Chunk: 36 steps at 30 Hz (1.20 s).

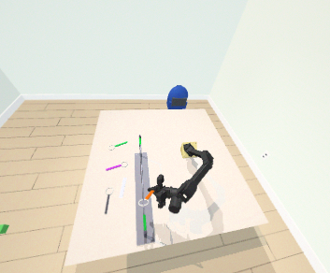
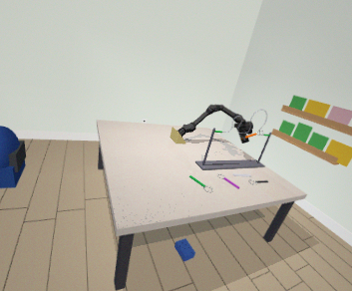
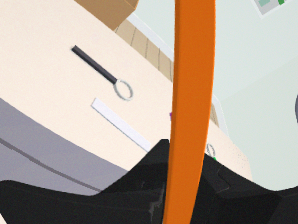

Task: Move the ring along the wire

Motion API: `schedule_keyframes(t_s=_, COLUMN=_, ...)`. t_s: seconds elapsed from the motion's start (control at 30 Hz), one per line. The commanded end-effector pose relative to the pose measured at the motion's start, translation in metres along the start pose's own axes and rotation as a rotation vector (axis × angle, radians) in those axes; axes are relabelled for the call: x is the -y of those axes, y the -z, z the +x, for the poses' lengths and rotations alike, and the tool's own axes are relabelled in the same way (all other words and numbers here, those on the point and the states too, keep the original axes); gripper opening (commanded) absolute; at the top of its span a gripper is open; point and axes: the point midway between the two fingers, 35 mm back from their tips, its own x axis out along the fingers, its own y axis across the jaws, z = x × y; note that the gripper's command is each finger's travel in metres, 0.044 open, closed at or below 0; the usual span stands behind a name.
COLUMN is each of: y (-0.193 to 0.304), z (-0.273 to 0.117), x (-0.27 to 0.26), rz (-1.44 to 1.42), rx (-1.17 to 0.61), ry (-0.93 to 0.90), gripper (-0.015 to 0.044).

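My gripper (image 1: 152, 191) (image 2: 246, 136) (image 3: 172, 147) is shut on the orange handle (image 1: 149, 194) (image 2: 251, 136) (image 3: 194, 90), which slants through the wrist view. The ring (image 1: 138, 203) is at the handle's far end, around the wire line in the top view, just beyond the inner end of the near green part (image 1: 145, 222) (image 2: 265, 135). The other green part (image 1: 140, 141) (image 2: 218, 132) is beside the far post (image 2: 208, 147). The thin grey wire (image 2: 266, 114) rises in loops between them. Whether the ring touches the wire is too small to tell; the ring is outside the wrist view.
The near post (image 2: 264, 148) and the far post stand on the grey base (image 1: 138, 238) (image 2: 201, 165). Beside it lie a white strip (image 1: 123, 188) (image 3: 117, 122) and ringed tools with black (image 1: 107, 204) (image 3: 95, 65), purple (image 1: 113, 167) (image 2: 230, 182) and green (image 1: 121, 144) (image 2: 197, 181) handles.
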Motion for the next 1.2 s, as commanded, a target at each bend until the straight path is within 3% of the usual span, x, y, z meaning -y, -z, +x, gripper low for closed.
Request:
schedule_keyframes(t_s=0.0, y=0.003, z=0.001, x=0.016, rz=-0.101, rx=-0.009, ry=0.058, gripper=-0.015)
schedule_keyframes(t_s=1.17, y=-0.05, z=-0.029, x=0.118, rz=-0.829, rx=-0.017, ry=0.452, gripper=-0.015)
